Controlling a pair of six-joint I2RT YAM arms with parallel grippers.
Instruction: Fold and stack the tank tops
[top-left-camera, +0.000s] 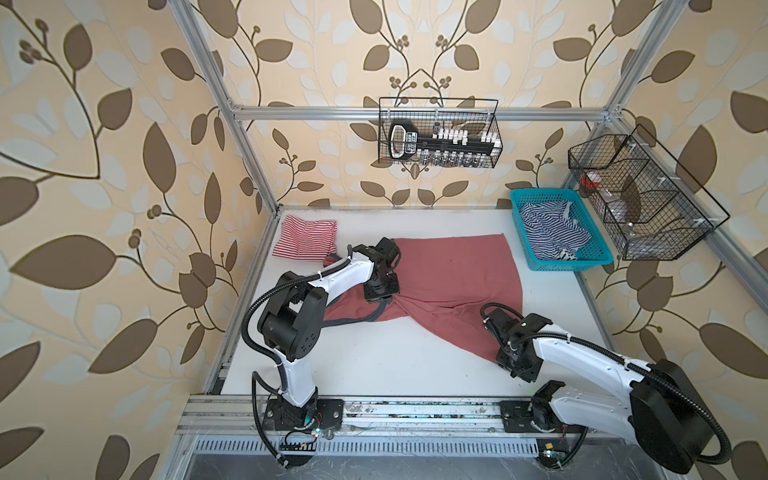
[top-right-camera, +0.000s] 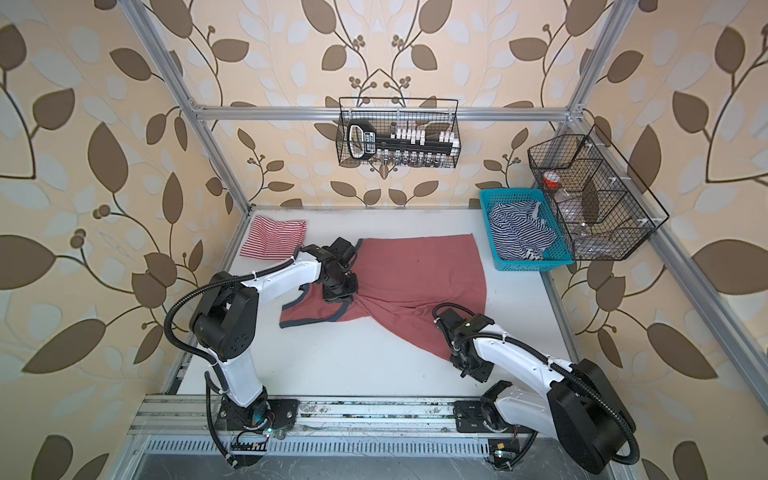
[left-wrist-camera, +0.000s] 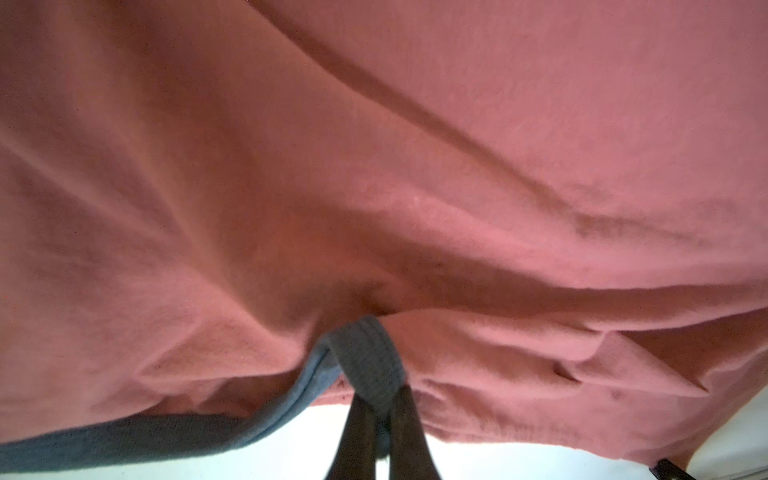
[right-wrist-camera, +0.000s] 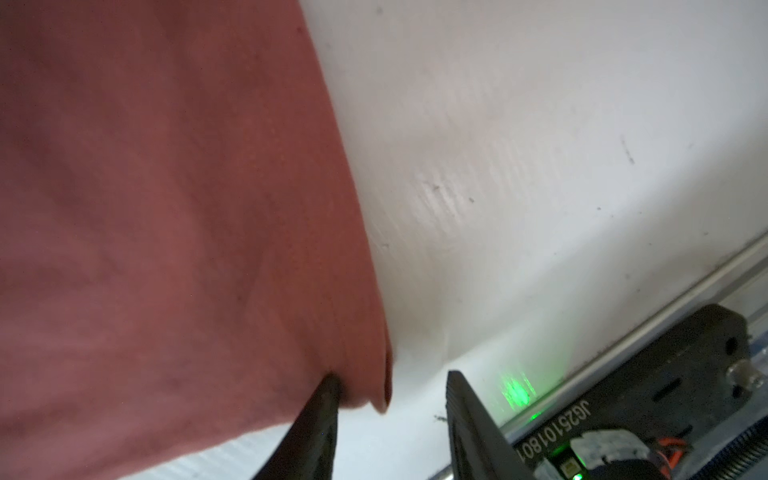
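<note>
**Hem corner sits between my right fingers, not pinched**

The red tank top (top-left-camera: 453, 274) lies twisted across the middle of the table (top-left-camera: 386, 365). In both top views its long axis runs roughly from left to right. My left fingers (left-wrist-camera: 353, 440) are clamped on its navy trim (left-wrist-camera: 365, 357) nearer the left end. My right fingers (right-wrist-camera: 322, 419) are nearer the other end. They stand partly apart and straddle the hem corner (right-wrist-camera: 374, 390), one touching the cloth and the other over bare table just beside it, so they grip nothing. I judge the coming move is to close on that corner. The striped tank top (top-left-camera: 305, 239) rests folded at the table's upper left.
</note>
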